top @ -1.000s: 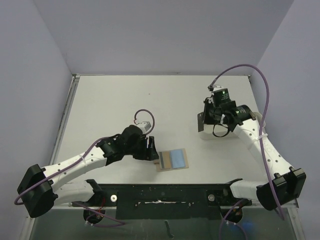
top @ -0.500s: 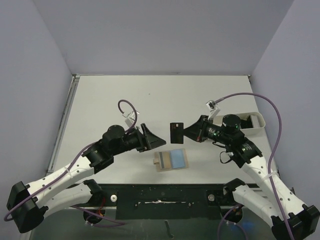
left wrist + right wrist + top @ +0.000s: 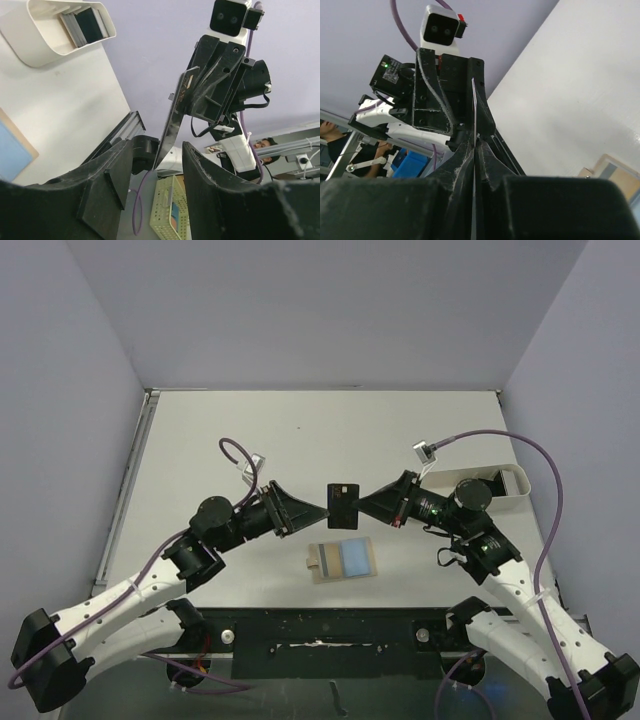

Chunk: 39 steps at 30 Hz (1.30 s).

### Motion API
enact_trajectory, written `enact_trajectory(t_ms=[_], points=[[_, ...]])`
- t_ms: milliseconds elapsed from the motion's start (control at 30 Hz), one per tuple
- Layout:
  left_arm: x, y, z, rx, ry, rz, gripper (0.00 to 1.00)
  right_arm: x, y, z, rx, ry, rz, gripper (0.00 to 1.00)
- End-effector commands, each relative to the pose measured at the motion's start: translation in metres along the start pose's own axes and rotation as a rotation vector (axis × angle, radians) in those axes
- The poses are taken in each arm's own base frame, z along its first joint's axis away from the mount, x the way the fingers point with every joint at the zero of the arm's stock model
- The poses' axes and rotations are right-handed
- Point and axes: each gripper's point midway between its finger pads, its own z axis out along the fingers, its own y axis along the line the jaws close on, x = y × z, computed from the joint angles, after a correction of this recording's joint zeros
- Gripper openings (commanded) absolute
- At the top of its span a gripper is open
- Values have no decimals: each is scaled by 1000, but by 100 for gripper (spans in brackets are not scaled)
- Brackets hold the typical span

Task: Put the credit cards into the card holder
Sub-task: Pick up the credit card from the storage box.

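Note:
My right gripper (image 3: 362, 503) is shut on one dark credit card (image 3: 343, 505) and holds it upright in the air above the table's middle. The right wrist view shows that card edge-on (image 3: 474, 107) between the pressed fingers. My left gripper (image 3: 322, 510) faces it from the left, open, with the card's free end (image 3: 175, 117) reaching into the gap between its fingers (image 3: 120, 172), not touching either. The tan card holder (image 3: 343, 559) lies open on the table just below, blue lining up. More cards (image 3: 87, 25) stand in the white tray (image 3: 35, 45).
The white tray (image 3: 505, 483) sits at the right, partly behind my right arm. The card holder's corner shows at the bottom right of the right wrist view (image 3: 615, 170). A black rail (image 3: 330, 625) runs along the table's near edge.
My right gripper left the tray and carried a card leftward to mid-air over the card holder. My left gripper rose from the card holder and turned to face the card.

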Motion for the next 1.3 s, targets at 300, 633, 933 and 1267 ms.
enact_trajectory(t_ms=[300,633,933,1267], points=[[-12,-40,-10,236,-63,-45,14,13,17,7,-126,44,-6,0],[-18,-30,-18,224,-109,-54,0,20,9,8,-104,73,4,0],[-23,-21,-26,196,-148,-50,0,29,1,7,-75,115,18,0],[-20,-16,-28,184,-131,-36,0,30,1,4,-84,120,27,0]])
